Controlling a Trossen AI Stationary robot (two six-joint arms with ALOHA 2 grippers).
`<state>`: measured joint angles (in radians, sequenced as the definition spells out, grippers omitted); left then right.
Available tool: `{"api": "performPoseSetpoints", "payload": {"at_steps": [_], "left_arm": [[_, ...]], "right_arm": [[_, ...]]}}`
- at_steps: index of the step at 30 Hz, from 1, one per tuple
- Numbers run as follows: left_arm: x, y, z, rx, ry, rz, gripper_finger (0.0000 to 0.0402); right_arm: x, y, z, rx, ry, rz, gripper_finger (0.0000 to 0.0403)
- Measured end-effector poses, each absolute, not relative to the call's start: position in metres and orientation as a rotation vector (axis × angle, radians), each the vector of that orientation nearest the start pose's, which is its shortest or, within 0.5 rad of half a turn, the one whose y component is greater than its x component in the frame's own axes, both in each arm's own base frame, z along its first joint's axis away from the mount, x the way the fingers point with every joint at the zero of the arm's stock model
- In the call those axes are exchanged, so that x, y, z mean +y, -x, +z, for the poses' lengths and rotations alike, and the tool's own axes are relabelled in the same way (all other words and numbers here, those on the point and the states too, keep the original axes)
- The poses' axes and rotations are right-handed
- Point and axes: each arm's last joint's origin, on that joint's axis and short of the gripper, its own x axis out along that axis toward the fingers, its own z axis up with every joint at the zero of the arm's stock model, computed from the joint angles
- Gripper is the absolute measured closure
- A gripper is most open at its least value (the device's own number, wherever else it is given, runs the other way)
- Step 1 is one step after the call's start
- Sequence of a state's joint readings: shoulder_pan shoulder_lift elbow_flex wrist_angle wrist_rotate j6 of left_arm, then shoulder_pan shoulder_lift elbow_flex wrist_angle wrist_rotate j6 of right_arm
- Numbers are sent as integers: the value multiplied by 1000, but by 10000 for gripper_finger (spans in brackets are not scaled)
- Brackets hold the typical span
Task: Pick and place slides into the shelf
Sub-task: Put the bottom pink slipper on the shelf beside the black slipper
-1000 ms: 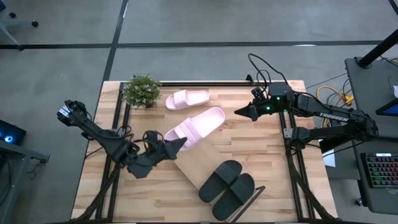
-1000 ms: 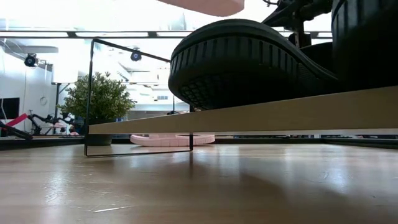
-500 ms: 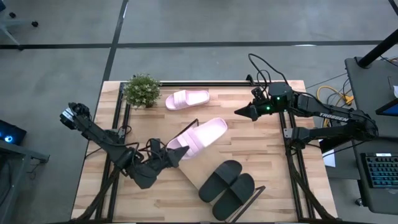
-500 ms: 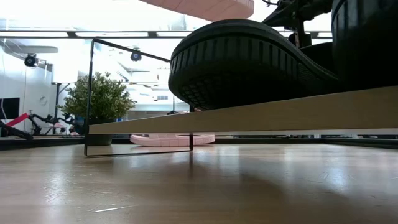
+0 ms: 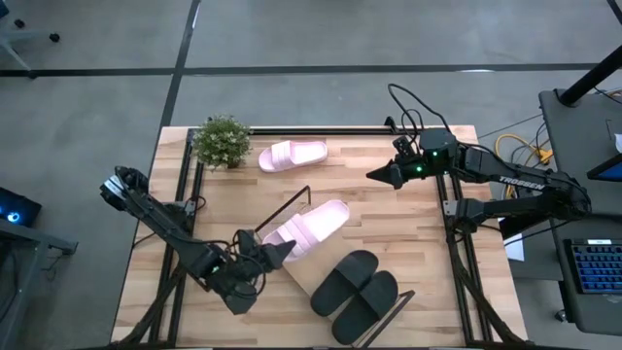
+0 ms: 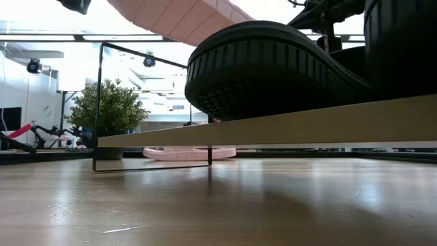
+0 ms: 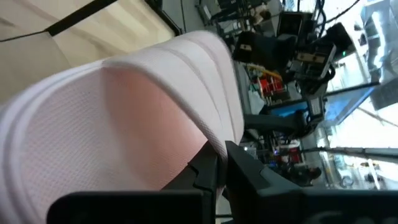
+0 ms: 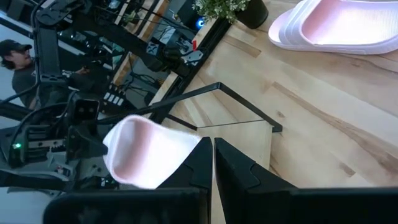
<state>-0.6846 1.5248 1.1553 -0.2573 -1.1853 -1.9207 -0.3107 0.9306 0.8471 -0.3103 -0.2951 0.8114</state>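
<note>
From directly overhead, we look straight down on the whole table [image 5: 428, 243] and both arms. The low camera sits at tabletop height, facing level across the wood, very near the shelf [image 6: 287, 126] and the black slides [image 6: 266, 65] on it. The left wrist camera sits extremely close to a pink slide [image 7: 112, 124]. The right wrist camera looks across the table from farther off, sharing that slide [image 8: 146, 152] and the potted plant [image 8: 233, 7] with the overhead view.
</note>
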Motion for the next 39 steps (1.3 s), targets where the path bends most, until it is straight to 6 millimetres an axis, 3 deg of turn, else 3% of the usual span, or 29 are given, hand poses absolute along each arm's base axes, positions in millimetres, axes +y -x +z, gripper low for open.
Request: {"api": "performPoseSetpoints", "payload": {"at_steps": [14, 28, 39], "left_arm": [[-193, -276, 266, -213, 1457, 644, 400], [-200, -277, 260, -113, 1426, 616, 400], [-212, -289, 245, -176, 1412, 600, 400]], "right_arm": [[-53, -193, 318, 348, -943, -181, 394], [-53, -194, 318, 337, -1037, -194, 394], [-49, -196, 322, 311, -1050, -156, 394]]}}
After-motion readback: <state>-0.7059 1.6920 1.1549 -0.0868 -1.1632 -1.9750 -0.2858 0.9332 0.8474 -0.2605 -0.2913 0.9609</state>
